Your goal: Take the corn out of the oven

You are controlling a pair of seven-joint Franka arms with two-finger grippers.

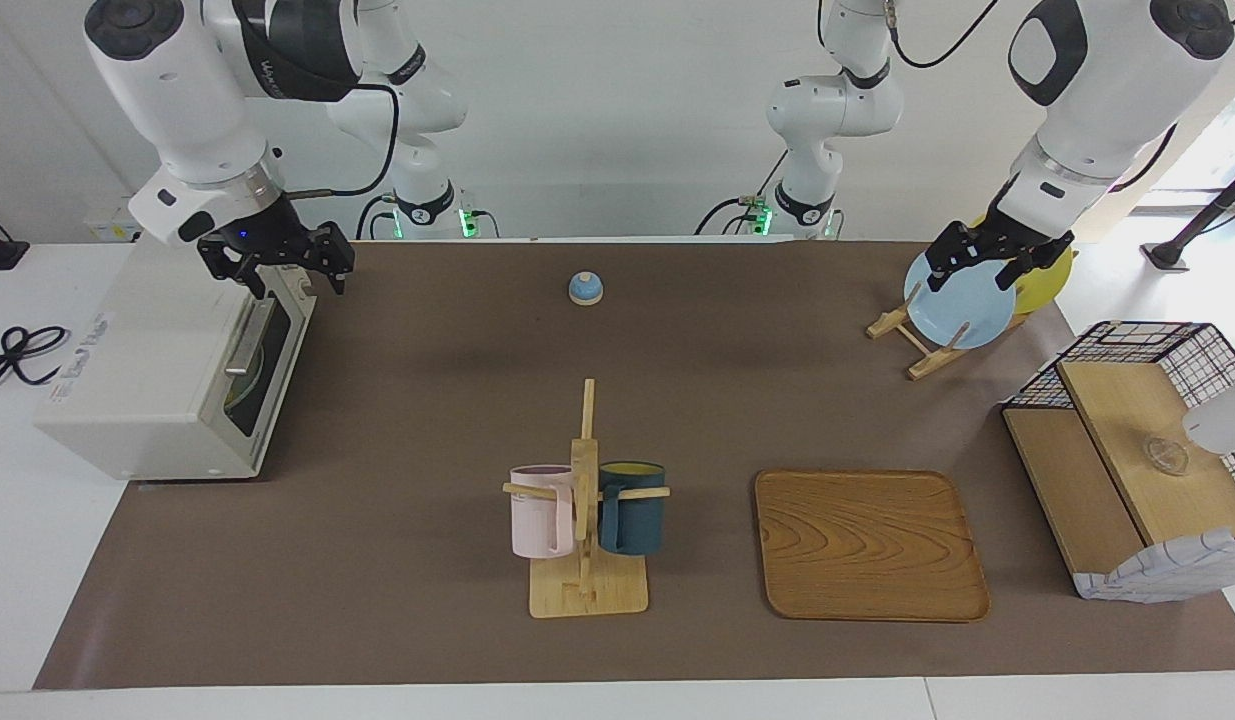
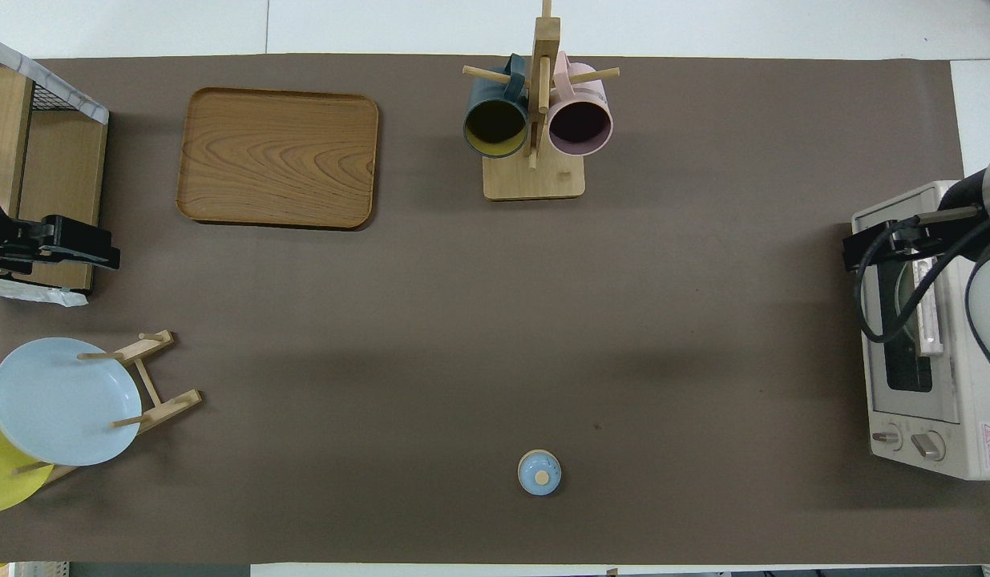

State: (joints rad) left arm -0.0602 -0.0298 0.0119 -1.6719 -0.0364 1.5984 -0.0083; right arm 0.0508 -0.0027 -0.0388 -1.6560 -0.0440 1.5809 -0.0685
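The off-white oven [image 1: 147, 380] stands at the right arm's end of the table, and its dark glass door [image 1: 262, 360] is closed. The metal bar handle [image 1: 245, 342] runs along the door's top. The corn is hidden; through the glass I see only a dim round shape. My right gripper [image 1: 299, 286] is open and empty, and hangs just above the door's top edge by the handle. It also shows in the overhead view [image 2: 863, 244], over the oven [image 2: 927, 344]. My left gripper [image 1: 972, 280] is open and empty, and waits in the air beside the plate rack.
A wooden rack [image 1: 922, 345] holds a blue plate [image 1: 962, 310] and a yellow plate [image 1: 1047, 280]. A wire-and-wood basket shelf [image 1: 1127, 460], a wooden tray [image 1: 867, 545], a mug stand [image 1: 587, 590] with pink and dark blue mugs, and a small blue bell [image 1: 585, 288] are also on the table.
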